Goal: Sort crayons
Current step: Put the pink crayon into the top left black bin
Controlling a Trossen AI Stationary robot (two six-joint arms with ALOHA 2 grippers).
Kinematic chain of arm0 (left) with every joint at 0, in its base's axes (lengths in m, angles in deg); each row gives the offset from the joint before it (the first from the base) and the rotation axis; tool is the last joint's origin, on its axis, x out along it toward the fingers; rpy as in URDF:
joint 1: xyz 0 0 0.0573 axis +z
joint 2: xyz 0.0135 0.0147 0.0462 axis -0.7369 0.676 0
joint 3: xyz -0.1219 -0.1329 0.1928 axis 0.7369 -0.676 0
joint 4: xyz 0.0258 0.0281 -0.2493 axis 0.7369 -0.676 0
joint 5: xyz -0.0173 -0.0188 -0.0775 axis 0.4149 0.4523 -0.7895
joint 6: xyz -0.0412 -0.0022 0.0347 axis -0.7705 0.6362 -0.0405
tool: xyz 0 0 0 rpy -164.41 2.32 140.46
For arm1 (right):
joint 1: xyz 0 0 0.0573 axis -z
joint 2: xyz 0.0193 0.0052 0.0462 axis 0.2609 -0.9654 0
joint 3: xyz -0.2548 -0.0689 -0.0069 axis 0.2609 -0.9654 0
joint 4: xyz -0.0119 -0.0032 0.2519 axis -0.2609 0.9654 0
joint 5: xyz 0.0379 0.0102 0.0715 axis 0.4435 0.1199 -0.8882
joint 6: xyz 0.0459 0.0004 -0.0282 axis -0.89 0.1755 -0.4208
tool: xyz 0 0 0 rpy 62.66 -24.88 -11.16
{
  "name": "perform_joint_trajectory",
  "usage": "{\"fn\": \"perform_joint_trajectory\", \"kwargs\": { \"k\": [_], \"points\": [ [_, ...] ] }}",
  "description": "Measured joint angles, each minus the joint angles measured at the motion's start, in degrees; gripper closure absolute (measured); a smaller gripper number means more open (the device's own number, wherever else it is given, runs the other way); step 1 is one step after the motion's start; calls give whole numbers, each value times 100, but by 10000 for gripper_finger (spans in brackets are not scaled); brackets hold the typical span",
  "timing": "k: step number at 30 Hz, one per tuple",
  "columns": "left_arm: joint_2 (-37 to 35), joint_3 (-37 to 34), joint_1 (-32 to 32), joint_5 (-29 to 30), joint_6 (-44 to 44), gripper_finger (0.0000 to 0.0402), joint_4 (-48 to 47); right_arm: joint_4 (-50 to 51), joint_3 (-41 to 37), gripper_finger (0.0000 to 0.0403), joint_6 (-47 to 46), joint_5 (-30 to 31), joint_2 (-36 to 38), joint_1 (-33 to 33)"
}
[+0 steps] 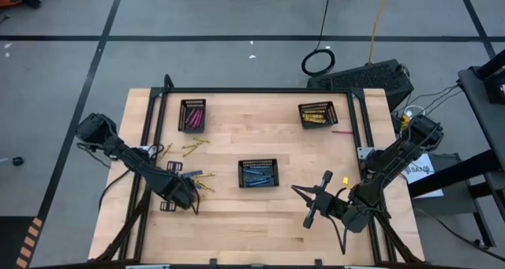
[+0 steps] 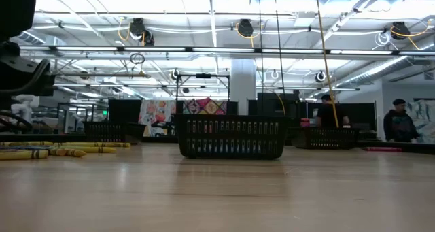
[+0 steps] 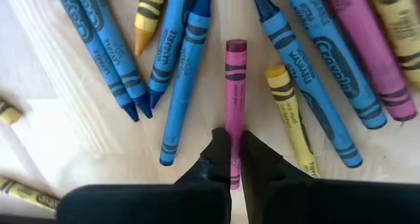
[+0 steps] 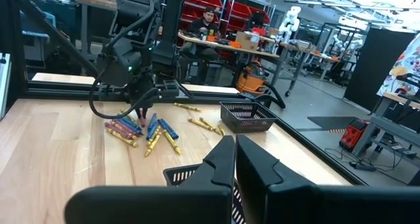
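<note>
Left wrist view: blue crayons (image 3: pixel 180 86) lie close on one side of the left gripper (image 3: pixel 235 159), a yellow crayon (image 3: pixel 292 115) and another blue one (image 3: pixel 308 73) crowd the other side, all on the wooden table (image 3: pixel 59 119). The gripper's fingers are clamped on the near end of a magenta crayon (image 3: pixel 235 92), which points straight ahead. The right gripper (image 1: pixel 309 206) waits closed and empty, well apart.

A black mesh tray (image 2: pixel 231 137) stands at the centre of the frame on the wooden table (image 2: pixel 217 191). Yellow crayons (image 2: pixel 47 150) lie at the left edge. Two more trays sit farther back, left (image 2: pixel 103 132) and right (image 2: pixel 329 137). People (image 2: pixel 399 123) stand at the right.
</note>
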Motion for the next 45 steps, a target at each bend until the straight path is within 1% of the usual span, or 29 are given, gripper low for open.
{"fn": "perform_joint_trajectory", "kwargs": {
  "k": [3, 7, 11, 15, 18, 20, 22, 25, 29, 32, 35, 38, 40, 42, 45],
  "points": [
    [-153, 104, -2, -53, -110, 390, -218, 0, 0, 403, 1, -1, 2, 0],
    [-502, 269, -2, -5, -280, 397, -412, 0, 0, 403, 2, 0, 1, 0],
    [-972, 513, 50, 562, -681, 398, -638, 0, 0, 403, 3, 0, 2, 0],
    [-1508, 796, 345, 1367, -1101, 398, -622, 1, 0, 403, 5, 0, 2, 0],
    [-1846, 926, 875, 2164, -1407, 398, -626, -2, 0, 403, 27, 22, 0, 0],
    [-2017, 938, 1400, 2581, -1542, 398, -629, 0, 0, 403, 45, 31, 1, 0],
    [-2071, 927, 2044, 2812, -1495, 399, -629, 0, 0, 403, 46, 33, 2, 0],
    [-2021, 880, 3134, 2931, -1067, 399, -552, 0, 0, 403, 48, 37, 0, 0],
    [-1787, 756, 4619, 2858, -90, 399, 23, 0, 0, 403, 46, 39, 2, 0],
    [-1556, 746, 5551, 2447, 625, 399, 363, 4, 0, 403, 45, 39, 1, 0],
    [-1312, 741, 6286, 2121, 1142, 399, 572, 21, 0, 403, 31, 39, 1, 0],
    [-1097, 741, 6798, 1909, 1550, 398, 709, 39, 0, 403, 42, 39, 1, 0],
    [-980, 741, 7039, 1750, 1743, 391, 791, 48, 0, 403, 44, 39, 0, 0],
    [-906, 741, 7204, 1595, 1892, 374, 800, 46, 0, 403, 44, 39, 2, 0],
    [-870, 739, 7365, 1319, 2092, 336, 882, 64, 0, 403, 37, 39, 2, 0]
  ]
}}
